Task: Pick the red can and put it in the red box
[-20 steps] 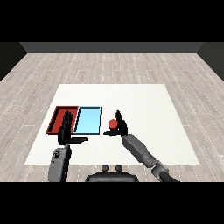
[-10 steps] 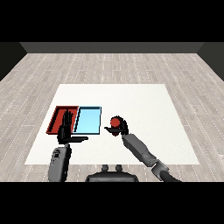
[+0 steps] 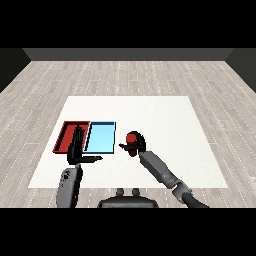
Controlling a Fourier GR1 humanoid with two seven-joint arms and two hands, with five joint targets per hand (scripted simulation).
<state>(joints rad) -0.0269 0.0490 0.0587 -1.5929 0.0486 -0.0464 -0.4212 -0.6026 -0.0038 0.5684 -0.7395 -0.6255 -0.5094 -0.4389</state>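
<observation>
Head view, right hand [image 3: 138, 145] curled round red can [image 3: 132, 141], just beside light blue tray [image 3: 100, 138]

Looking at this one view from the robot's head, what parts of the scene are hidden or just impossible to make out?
- Red can: mostly wrapped by the right hand; no label shows, nor whether it touches the table.
- Red tray: its near right part is covered by the left hand.
- Light blue tray: its near left corner is hidden behind the left thumb.

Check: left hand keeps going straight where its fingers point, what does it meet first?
Likely the red tray: the left hand is open, fingers pointing away across the table over the trays' near edge. Its height above them is unclear.
</observation>
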